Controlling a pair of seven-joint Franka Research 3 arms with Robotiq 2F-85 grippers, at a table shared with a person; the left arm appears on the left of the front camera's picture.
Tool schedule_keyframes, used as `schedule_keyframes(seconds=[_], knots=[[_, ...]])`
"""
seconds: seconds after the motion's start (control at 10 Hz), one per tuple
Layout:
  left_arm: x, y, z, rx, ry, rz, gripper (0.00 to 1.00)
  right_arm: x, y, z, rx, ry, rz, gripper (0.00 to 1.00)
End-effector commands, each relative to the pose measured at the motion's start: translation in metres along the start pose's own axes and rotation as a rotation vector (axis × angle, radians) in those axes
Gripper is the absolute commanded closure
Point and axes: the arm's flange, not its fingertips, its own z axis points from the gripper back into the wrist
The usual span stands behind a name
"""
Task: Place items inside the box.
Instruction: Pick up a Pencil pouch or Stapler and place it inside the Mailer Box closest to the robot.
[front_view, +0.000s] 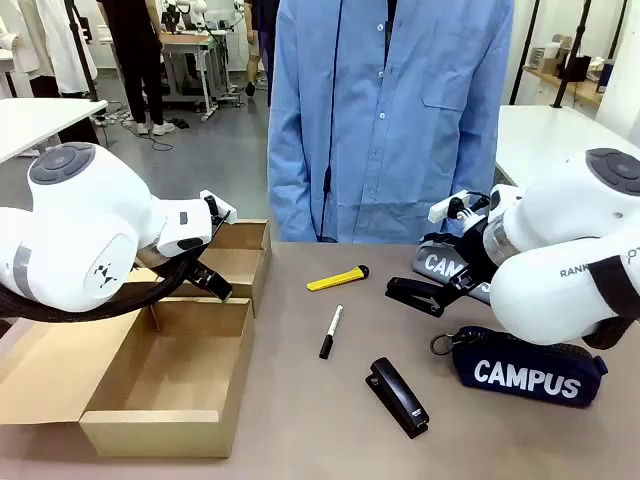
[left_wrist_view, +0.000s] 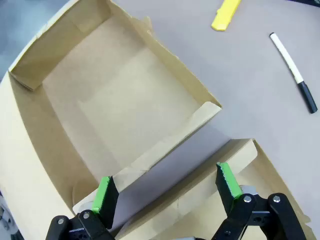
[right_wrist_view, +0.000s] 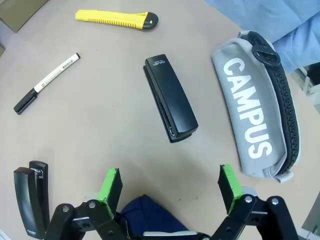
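Note:
The cardboard box (front_view: 160, 428) lies open at the table's left, with nothing inside. My left gripper (front_view: 208, 280) hangs open over its far part; in the left wrist view the left gripper (left_wrist_view: 165, 187) straddles an inner cardboard wall (left_wrist_view: 170, 145) without touching it. On the table lie a yellow utility knife (front_view: 337, 278), a marker pen (front_view: 331, 331), a black stapler (front_view: 398, 396), a second stapler (right_wrist_view: 170, 97), a grey CAMPUS pouch (right_wrist_view: 257, 107) and a navy CAMPUS pouch (front_view: 525, 372). My right gripper (right_wrist_view: 170, 187) is open above the navy pouch's edge (right_wrist_view: 147, 215), short of the second stapler.
A person in a blue shirt (front_view: 390, 120) stands at the table's far edge, hands out of sight. The box's lid flap (front_view: 50, 365) spreads left toward the front. Bare tabletop lies between the box and the marker.

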Motion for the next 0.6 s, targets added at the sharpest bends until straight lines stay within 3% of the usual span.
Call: schedule_keyframes(seconds=[0.0,0.5], knots=[[0.0000,0.0000,0.0000,0.000,0.000,0.000,0.00,0.0000,0.0000,0.0000,0.000,0.000,0.000,0.00],[0.0000,0.0000,0.0000,0.000,0.000,0.000,0.00,0.0000,0.0000,0.0000,0.000,0.000,0.000,0.00]])
